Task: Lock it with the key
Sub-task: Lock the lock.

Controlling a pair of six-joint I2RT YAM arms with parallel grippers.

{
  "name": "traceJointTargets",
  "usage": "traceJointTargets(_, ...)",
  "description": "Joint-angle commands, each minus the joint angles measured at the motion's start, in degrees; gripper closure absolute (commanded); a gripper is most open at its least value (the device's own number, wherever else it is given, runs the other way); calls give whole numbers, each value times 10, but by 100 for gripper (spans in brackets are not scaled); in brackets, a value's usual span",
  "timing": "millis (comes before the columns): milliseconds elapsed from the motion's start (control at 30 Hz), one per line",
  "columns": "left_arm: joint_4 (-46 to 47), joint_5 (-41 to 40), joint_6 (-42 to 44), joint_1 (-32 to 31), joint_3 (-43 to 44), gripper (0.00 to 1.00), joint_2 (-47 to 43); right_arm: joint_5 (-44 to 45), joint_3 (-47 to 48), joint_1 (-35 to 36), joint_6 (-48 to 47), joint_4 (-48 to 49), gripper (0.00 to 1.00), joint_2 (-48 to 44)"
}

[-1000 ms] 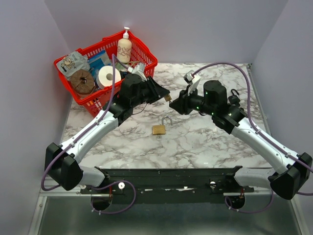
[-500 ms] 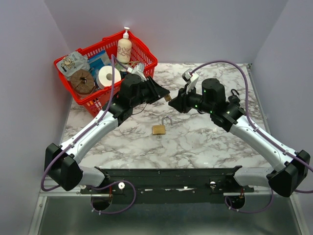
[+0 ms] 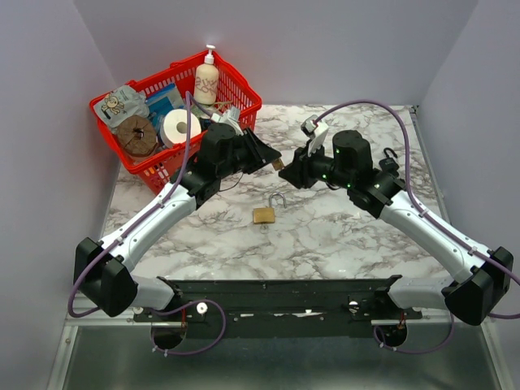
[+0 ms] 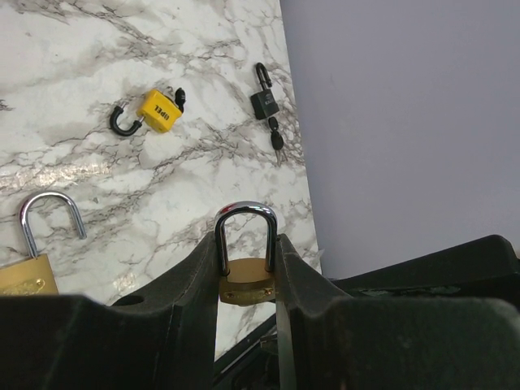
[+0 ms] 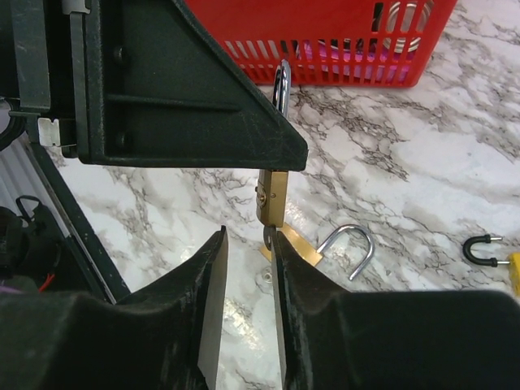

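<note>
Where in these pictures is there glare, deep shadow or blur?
Left wrist view: glare on the shackle of the brass padlock; the left gripper has dark, soft fingers. Right wrist view: that gripper's black body fills the upper left, nearly featureless. Top external view: even light, sharp, weak shadows.

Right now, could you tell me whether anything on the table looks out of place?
Nothing looks spilled or damaged. Three padlocks lie loose on the table with shackles open: a brass padlock near the middle and a yellow and a black padlock further right.
</note>
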Motion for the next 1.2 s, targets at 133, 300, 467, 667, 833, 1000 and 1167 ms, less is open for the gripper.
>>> traceJointTargets(133, 12, 9, -7, 3, 11, 100, -20, 6, -2, -13, 15, -28, 56, -5)
traceJointTargets(300, 13, 11, -8, 6, 7, 100, -22, -2, -4, -25, 18, -30, 58, -19)
traceJointTargets(467, 17, 13, -9, 9, 6, 100, -23, -37, -3, -28, 15, -27, 59, -19)
traceJointTargets(667, 24, 19, -17, 9, 6, 100, -19, -88, 1, -29, 27, -11, 60, 6)
traceJointTargets(833, 18, 21, -16, 9, 11, 100, -19, -84, 14, -29, 31, 0, 59, 24)
traceJointTargets(1000, 16, 22, -15, 9, 10, 100, -19, -88, 24, -28, 31, 8, 66, 40)
traceJointTargets(1167, 12, 22, -15, 9, 9, 100, -16, -94, 25, -28, 33, 17, 68, 41)
